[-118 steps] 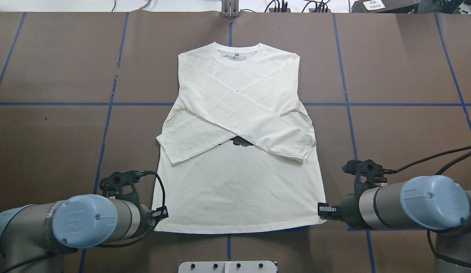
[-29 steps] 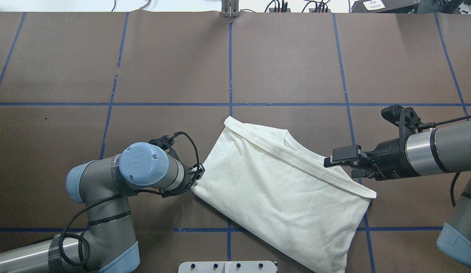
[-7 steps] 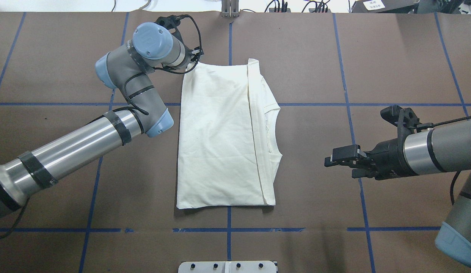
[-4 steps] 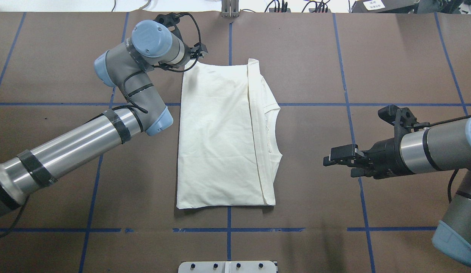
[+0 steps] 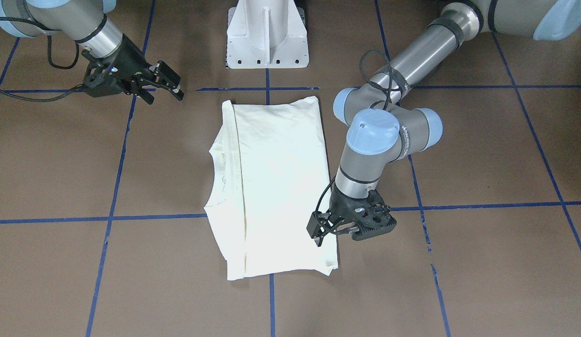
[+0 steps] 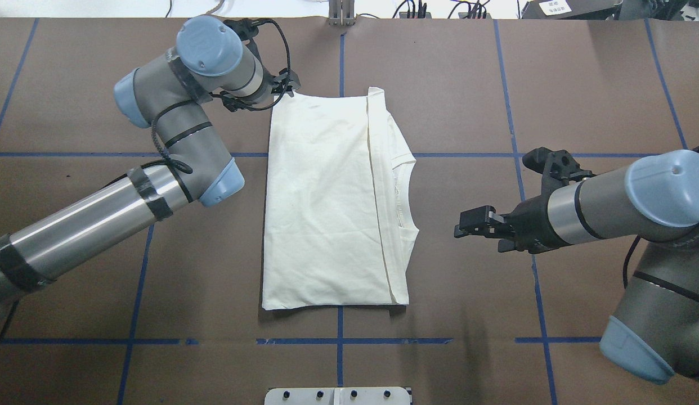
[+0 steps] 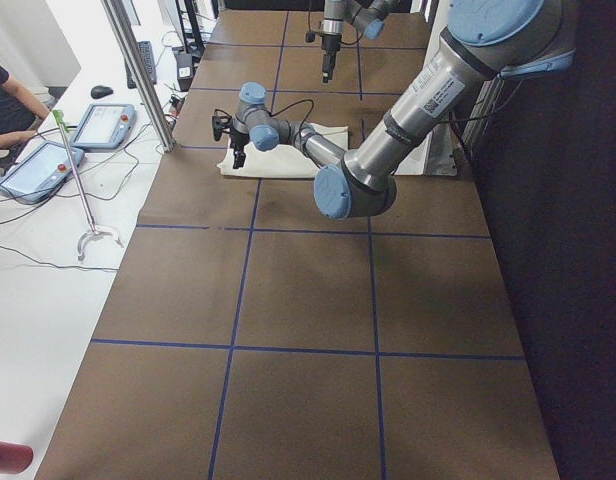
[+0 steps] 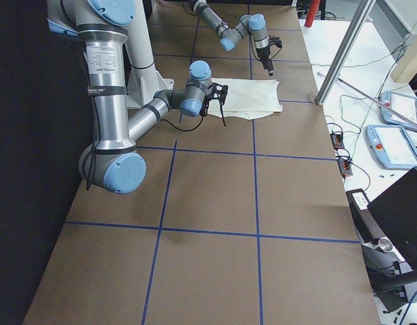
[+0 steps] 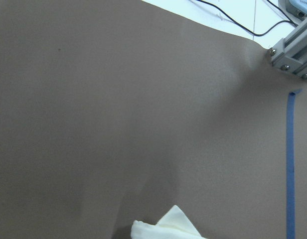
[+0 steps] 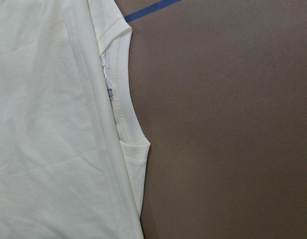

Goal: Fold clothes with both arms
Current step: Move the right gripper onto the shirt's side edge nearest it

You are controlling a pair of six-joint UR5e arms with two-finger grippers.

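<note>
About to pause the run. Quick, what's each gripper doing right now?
Left gripper: jaws look open, holding nothing, just over a corner of the folded shirt.
Right gripper: jaws open, holding nothing, clear of the shirt.

Bare table (image 6: 445,180) separates right tool (image 6: 461,226) from shirt (image 6: 321,197); left tool (image 6: 289,88) hangs at its far corner.

Cream-white shirt (image 6: 327,197) showing plain fabric, brown table (image 6: 439,84) wearing blue tape lines (image 6: 74,154), grey-silver left arm (image 6: 102,211) and right arm (image 6: 597,205) bearing light blue caps (image 6: 206,36).
</note>
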